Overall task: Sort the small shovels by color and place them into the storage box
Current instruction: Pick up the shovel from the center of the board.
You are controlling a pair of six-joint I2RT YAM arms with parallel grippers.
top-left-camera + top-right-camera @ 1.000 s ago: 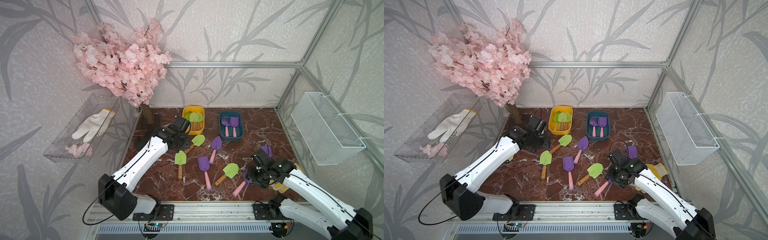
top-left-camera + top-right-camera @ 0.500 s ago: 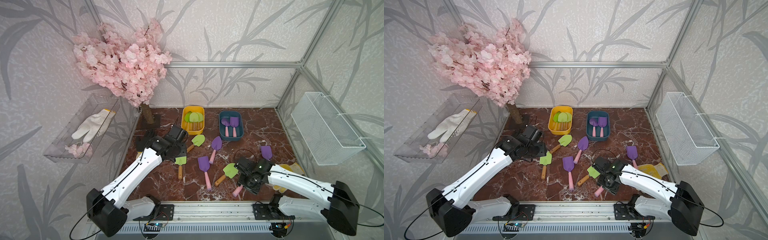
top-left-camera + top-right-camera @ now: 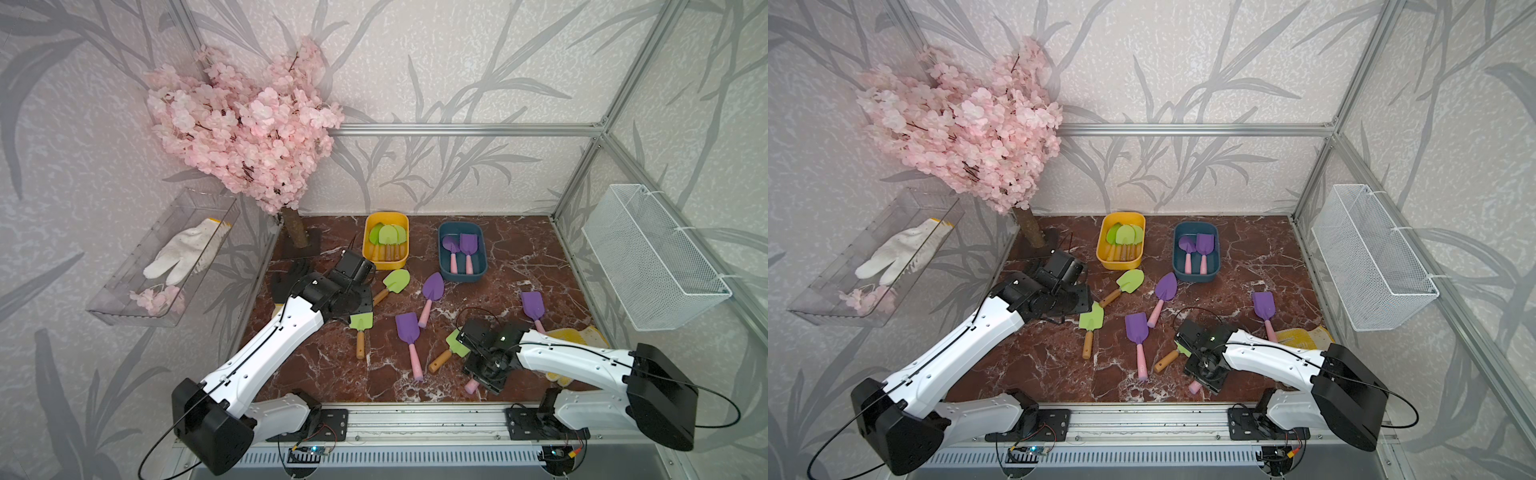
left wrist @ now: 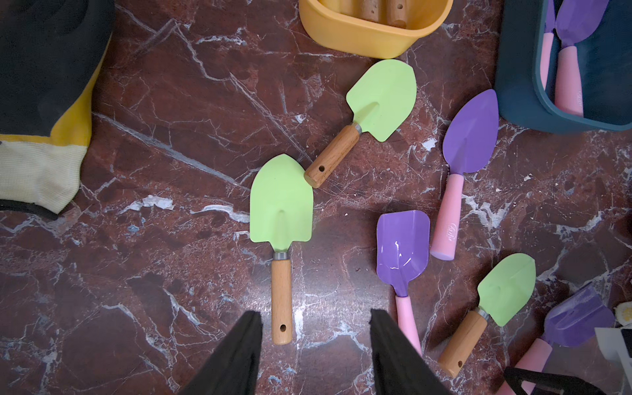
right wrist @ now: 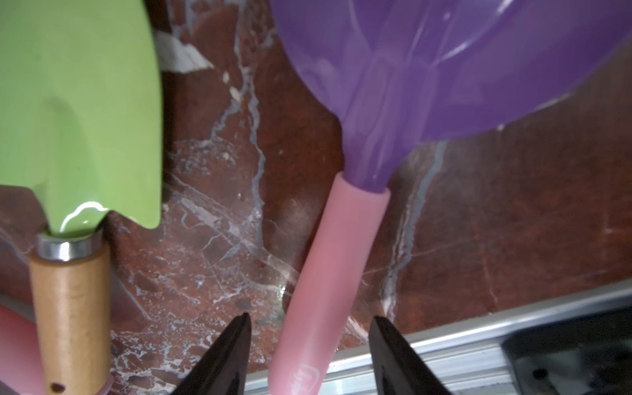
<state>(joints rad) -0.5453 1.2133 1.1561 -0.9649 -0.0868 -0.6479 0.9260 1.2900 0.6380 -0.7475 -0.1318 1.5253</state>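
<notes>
Dial: twelve o'clock is the back wall, the centre is the middle of the marble floor [image 3: 324, 374]
Small shovels [image 3: 407, 328]: seven lie loose and flat around the centre, three green with wooden handles, four purple with pink handles
Purple shovel [image 5: 444, 68]: at five o'clock, its pink handle running between the fingers of the right gripper [image 5: 309, 321]
Right gripper: fingers spread, one each side of that handle with a gap on both sides, pinching nothing
Green shovel [image 4: 281, 201]: at nine o'clock, its wooden handle pointing toward the left gripper [image 4: 316, 314]
Left gripper: fingers spread over the floor, holding nothing; the handle's end lies well below the fingertips
Yellow box [image 3: 384, 265]: at twelve o'clock, holding green shovels, handles toward six
Blue box [image 3: 1196, 277]: at one o'clock, holding two purple shovels
Black-and-yellow glove [image 4: 51, 85]: flat on the floor at ten o'clock
Blossom tree [image 3: 245, 137]: in the eleven o'clock corner
Clear tray [image 3: 124, 309]: on the wall at nine o'clock, a white glove [image 3: 183, 257] inside
Wire basket [image 3: 1370, 257]: on the wall at three o'clock
</notes>
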